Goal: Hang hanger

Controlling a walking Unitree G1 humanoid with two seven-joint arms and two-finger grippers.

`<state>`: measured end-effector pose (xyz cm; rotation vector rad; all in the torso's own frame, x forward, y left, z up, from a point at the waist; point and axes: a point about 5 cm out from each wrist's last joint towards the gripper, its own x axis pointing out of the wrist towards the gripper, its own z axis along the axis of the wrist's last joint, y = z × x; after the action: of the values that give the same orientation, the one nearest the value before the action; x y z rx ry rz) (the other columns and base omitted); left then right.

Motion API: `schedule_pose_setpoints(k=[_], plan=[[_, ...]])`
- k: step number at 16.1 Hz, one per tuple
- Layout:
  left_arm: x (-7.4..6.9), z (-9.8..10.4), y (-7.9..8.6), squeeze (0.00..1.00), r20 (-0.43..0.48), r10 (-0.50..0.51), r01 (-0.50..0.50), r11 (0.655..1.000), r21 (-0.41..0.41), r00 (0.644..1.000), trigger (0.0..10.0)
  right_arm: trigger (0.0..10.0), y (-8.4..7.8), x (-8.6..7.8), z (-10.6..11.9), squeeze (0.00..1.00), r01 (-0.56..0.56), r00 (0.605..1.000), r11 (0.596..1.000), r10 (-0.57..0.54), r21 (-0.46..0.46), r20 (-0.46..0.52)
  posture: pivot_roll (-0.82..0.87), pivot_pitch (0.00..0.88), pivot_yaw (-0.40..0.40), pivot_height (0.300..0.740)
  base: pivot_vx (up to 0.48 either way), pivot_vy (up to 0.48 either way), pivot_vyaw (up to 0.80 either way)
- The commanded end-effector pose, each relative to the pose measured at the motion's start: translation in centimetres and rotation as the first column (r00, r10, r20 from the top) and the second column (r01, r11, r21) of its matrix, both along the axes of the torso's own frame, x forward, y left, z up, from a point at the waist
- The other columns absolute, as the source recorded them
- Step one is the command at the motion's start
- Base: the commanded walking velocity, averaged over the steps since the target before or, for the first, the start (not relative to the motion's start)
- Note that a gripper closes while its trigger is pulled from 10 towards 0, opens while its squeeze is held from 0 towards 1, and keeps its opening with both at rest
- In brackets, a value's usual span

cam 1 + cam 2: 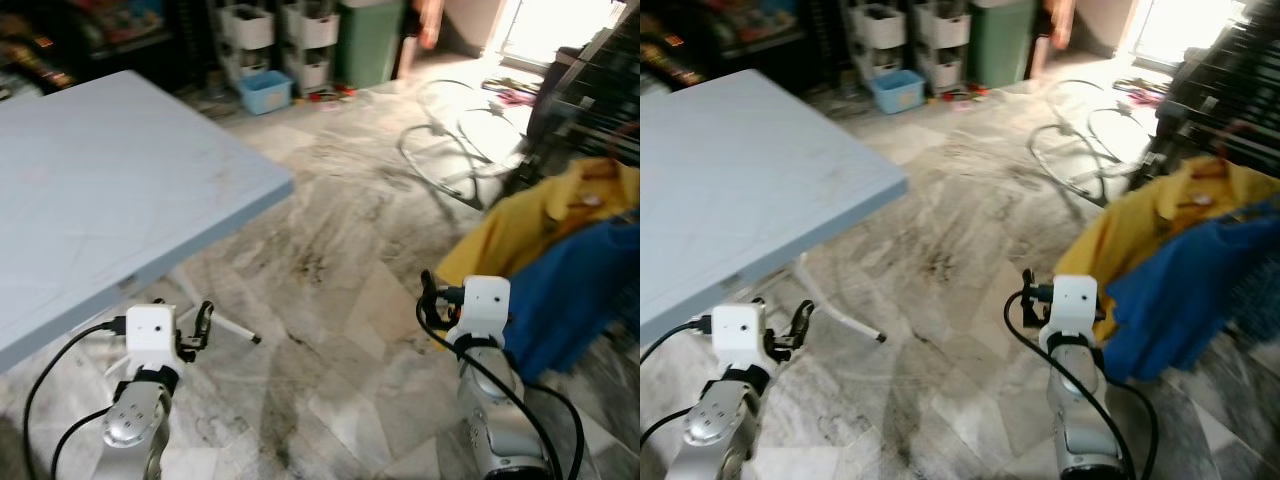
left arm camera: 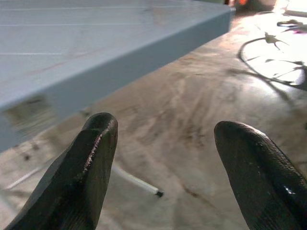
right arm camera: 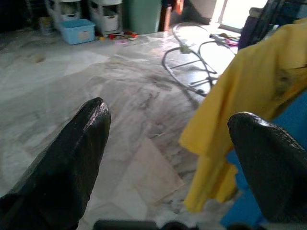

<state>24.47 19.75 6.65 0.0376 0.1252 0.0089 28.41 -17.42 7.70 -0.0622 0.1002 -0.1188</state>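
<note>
A yellow collared shirt [image 1: 530, 215] and a blue shirt [image 1: 575, 290] hang soft and creased on the robot's right, in front of a dark slatted rack [image 1: 600, 85] — the hanger [image 1: 600, 168] is just a brownish bit poking out of the yellow collar, so its long axis cannot be told. The right gripper [image 3: 168, 158] hovers near the yellow hem, its fingers spread wide and empty. The left gripper [image 2: 163, 167], likewise splayed with nothing in it, sits low by the smooth pale-blue table [image 1: 100, 190] — over the streaky marble floor [image 1: 320, 270].
</note>
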Motion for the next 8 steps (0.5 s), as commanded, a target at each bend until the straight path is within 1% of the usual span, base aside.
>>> schedule_pose_setpoints(k=[1,3,5,7,8], plan=[[0.27,-0.17,-0.34,0.00,-0.002,-0.030,0.029,1.000,-0.007,1.000,10.0,10.0,-0.29,0.12,-0.15,0.00,0.014,1.000,1.000,-0.014,0.003,-0.016,-0.10,0.014,-0.001,0.740,0.000,0.000,-0.74],[0.81,0.08,-0.13,0.00,0.003,-0.046,0.046,0.999,-0.012,0.999,10.0,10.0,-0.21,0.33,-0.12,0.00,0.007,1.000,1.000,-0.007,-0.003,-0.019,-0.10,0.012,-0.004,0.740,0.000,0.000,-0.74],[1.22,0.16,0.40,0.00,-0.003,-0.015,0.014,0.999,-0.033,1.000,10.0,10.0,-0.14,0.49,-0.22,0.00,0.004,1.000,1.000,-0.004,0.004,-0.027,-0.09,0.014,-0.007,0.740,0.000,0.000,-0.74],[1.12,0.04,0.58,0.00,-0.005,-0.006,0.006,0.999,-0.035,1.000,10.0,10.0,0.02,0.56,-0.19,0.00,-0.007,1.000,1.000,0.007,0.000,-0.027,-0.09,0.018,-0.009,0.740,0.000,0.000,-0.74],[0.86,-0.09,0.54,0.00,-0.009,-0.004,0.004,0.999,-0.041,1.000,10.0,10.0,0.16,0.49,-0.29,0.00,-0.014,0.999,1.000,0.014,-0.003,-0.031,-0.08,0.026,-0.010,0.740,0.000,0.000,-0.74]])
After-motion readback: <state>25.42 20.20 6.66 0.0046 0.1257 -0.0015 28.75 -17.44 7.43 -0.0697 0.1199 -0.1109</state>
